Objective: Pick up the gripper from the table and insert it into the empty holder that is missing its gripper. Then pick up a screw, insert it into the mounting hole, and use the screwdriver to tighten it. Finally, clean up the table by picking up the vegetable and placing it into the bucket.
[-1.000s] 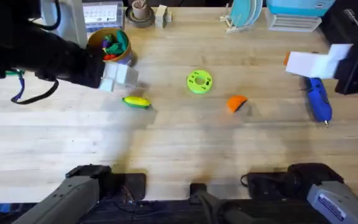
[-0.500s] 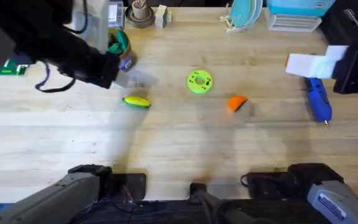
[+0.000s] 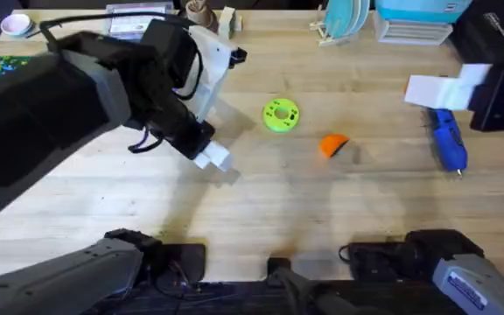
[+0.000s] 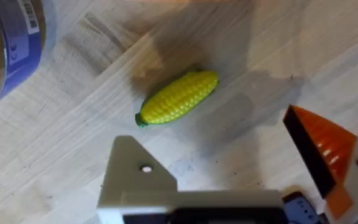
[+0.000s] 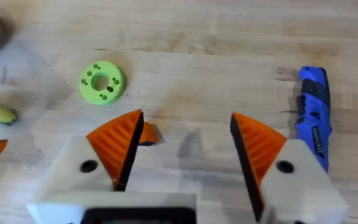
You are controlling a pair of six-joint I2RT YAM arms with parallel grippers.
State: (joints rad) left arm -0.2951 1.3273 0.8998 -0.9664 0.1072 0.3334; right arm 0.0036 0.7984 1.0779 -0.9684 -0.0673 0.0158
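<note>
Vegetable (image 4: 178, 98) looks like the step in hand: the yellow cob with its green end lies flat on the bench (image 3: 278, 210), directly under the left hand (image 4: 210, 130), whose two fingers are spread wide with nothing between them. One of those fingers is the bare white holder (image 4: 135, 174), lacking its orange pad, so a good grasp probably means coming straight down, turning the wrist so the fingers close across the cob's narrow width, and squeezing gently, since plain plastic may slip on the rounded body. The bucket (image 4: 11, 50) stands just beside the cob, close enough that the descending finger could knock it; afterwards only a short carry should be needed. The orange gripper piece (image 3: 332, 144) lies out on the bench near the middle, not yet fitted, with the green perforated disc (image 3: 280, 115) near it. The right hand (image 5: 185, 121) hangs spread and empty above the bench, the blue screwdriver (image 3: 449, 140) lying just beside it, well apart from the left arm's work.
</note>
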